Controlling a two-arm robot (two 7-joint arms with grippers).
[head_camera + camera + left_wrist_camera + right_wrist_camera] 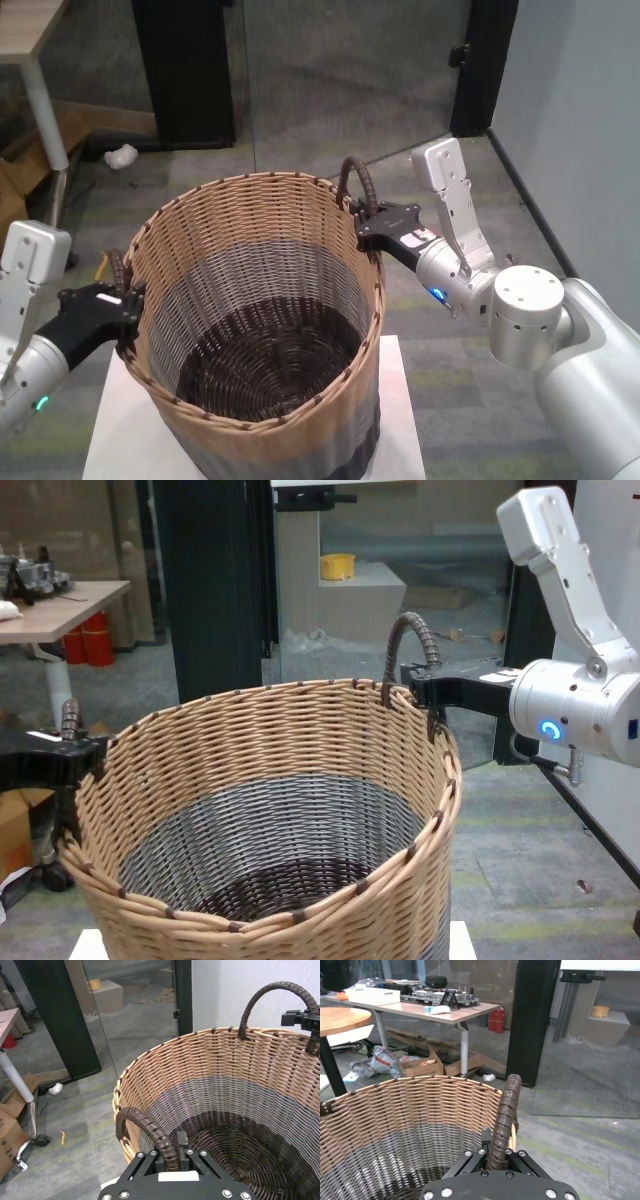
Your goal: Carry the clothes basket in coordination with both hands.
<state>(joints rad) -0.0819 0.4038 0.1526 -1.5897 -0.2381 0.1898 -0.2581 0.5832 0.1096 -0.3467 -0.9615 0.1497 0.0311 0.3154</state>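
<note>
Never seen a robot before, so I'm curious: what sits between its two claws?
The clothes basket, its open mouth spanning the gap; the left gripper and right gripper each clamp a handle. Head view shows it.

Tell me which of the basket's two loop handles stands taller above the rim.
The handle held by the right gripper arches well above the basket rim; the other handle, in the left gripper, barely clears it.
</note>
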